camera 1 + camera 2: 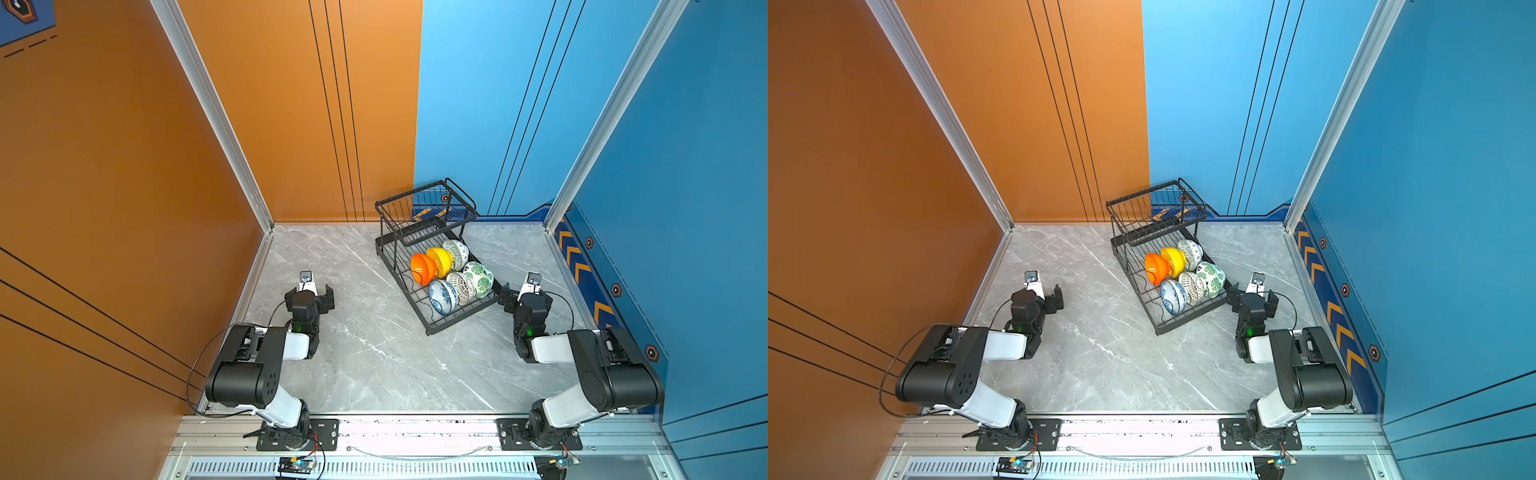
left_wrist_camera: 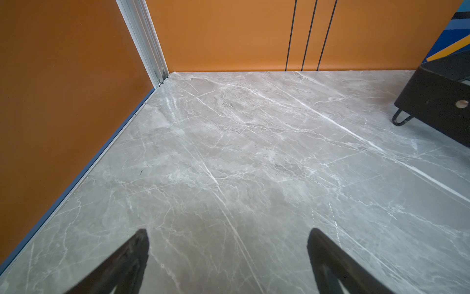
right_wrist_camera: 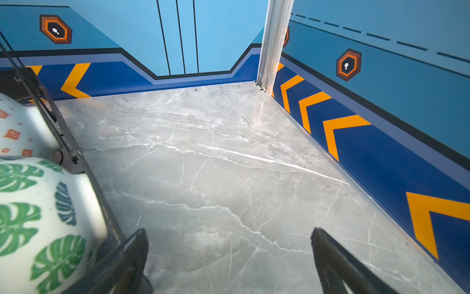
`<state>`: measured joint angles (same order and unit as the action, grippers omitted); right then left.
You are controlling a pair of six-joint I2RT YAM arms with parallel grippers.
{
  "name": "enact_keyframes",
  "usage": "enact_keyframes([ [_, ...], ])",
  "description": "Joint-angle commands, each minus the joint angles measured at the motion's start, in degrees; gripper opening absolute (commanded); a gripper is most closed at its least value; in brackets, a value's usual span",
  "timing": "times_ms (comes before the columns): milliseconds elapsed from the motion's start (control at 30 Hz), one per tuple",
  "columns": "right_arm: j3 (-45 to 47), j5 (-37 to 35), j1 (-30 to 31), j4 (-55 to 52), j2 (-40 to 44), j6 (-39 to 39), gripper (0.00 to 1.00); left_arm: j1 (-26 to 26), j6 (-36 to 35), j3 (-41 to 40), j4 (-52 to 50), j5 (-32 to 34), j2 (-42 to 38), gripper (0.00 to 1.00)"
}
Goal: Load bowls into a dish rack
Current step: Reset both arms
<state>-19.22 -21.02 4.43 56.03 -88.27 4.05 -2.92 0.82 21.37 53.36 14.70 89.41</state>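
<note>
The black wire dish rack (image 1: 432, 330) (image 1: 1160, 330) stands at the back middle of the marble table, its raised basket tier at the far end. Several bowls stand on edge in its base: orange (image 1: 422, 269), yellow (image 1: 441, 259), pale grey-green (image 1: 456, 253), green-leaf (image 1: 478, 278), lattice (image 1: 461, 287) and blue floral (image 1: 441, 296). My left gripper (image 1: 313, 293) (image 2: 227, 234) hangs open and empty over bare table, left of the rack. Just beside the rack's right side, my right gripper (image 1: 524, 293) (image 3: 230, 234) is open and empty too, with the green-leaf bowl (image 3: 43, 216) close to one finger.
An orange wall (image 1: 124, 187) closes the left side and a blue wall (image 1: 685, 187) the right, with aluminium posts in the back corners. Both arm bases sit on the metal rail (image 1: 415, 432) along the front edge. The rack's base corner (image 2: 437, 96) shows in the left wrist view.
</note>
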Motion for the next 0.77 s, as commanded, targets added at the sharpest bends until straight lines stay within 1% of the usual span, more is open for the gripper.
enact_keyframes([
  [0,-0.77,1.23,0.54,-0.82,-0.56,-0.37,1.0,-0.42,-1.06,-0.15,1.0,-0.16,0.3,0.98],
  [467,-0.9,2.13,0.14,-1.08,-0.59,-0.25,1.0,-0.42,-1.14,-0.18,0.91,-0.15,0.27,0.98],
  [567,-1.34,3.96,-0.71,-2.14,-0.46,0.22,1.0,-0.43,-1.06,-0.24,0.91,-0.12,0.28,0.98],
  [733,-0.91,3.7,-0.08,-1.19,-0.51,-0.45,1.0,-0.42,-1.17,-0.21,1.0,-0.12,0.3,0.98],
])
